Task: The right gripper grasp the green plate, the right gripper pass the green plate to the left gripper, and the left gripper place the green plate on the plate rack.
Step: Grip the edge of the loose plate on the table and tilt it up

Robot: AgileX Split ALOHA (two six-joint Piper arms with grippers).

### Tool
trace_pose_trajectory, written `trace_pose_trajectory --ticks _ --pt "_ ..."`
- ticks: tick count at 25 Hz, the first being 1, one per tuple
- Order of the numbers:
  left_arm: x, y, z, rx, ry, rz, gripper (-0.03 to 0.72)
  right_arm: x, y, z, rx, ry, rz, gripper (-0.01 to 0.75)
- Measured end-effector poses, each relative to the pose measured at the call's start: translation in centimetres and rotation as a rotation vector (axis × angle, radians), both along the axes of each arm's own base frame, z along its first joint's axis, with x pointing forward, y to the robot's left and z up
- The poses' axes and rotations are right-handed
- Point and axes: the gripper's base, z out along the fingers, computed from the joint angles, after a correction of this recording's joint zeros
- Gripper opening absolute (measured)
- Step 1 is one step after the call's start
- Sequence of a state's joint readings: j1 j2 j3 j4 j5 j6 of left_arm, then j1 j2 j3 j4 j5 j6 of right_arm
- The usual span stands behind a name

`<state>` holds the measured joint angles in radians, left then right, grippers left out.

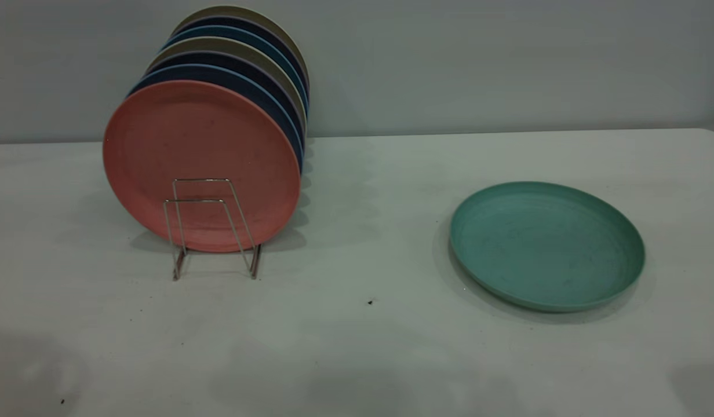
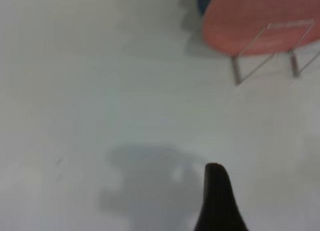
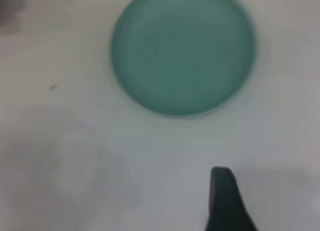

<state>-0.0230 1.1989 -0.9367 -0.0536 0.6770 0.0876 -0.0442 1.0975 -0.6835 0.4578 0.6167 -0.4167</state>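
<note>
The green plate (image 1: 546, 244) lies flat on the white table at the right, and it also shows in the right wrist view (image 3: 182, 51). The plate rack (image 1: 212, 229) stands at the left, its two front wire loops empty; it also shows in the left wrist view (image 2: 270, 51). Neither gripper appears in the exterior view. Only a dark tip of my right gripper (image 3: 225, 198) shows, above the bare table and short of the plate. Only a dark tip of my left gripper (image 2: 217, 196) shows, above the bare table and apart from the rack.
A salmon-pink plate (image 1: 200, 165) stands upright at the front of the rack, with several dark blue and beige plates (image 1: 241, 63) in a row behind it. A grey wall runs behind the table (image 1: 363, 231). A small dark speck (image 1: 370, 302) lies mid-table.
</note>
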Motion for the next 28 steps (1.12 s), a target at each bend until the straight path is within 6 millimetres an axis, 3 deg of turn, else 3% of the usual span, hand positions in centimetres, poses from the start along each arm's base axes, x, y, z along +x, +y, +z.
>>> trace_pose_trajectory --ticks 5,12,20,23,28 --pt "5.0 -1.9 -3.0 -0.109 0.061 -0.113 0.534 4.0 0.7 -4.1 0.095 0.110 0.050 0.475" --pt "10.0 -8.2 -6.1 -0.248 0.110 -0.319 0.536 9.2 0.7 -9.4 0.130 0.220 0.043 0.475" --pt "12.1 -15.3 -11.9 -0.341 0.226 -0.458 0.536 14.7 -2.7 -15.2 0.196 0.347 -0.038 0.475" --pt "12.1 -16.4 -13.7 -0.357 0.271 -0.462 0.536 16.2 -4.3 -17.4 0.254 0.389 -0.063 0.475" --pt "12.2 -16.6 -14.0 -0.372 0.283 -0.457 0.537 17.8 -6.3 -20.7 0.352 0.428 -0.083 0.475"
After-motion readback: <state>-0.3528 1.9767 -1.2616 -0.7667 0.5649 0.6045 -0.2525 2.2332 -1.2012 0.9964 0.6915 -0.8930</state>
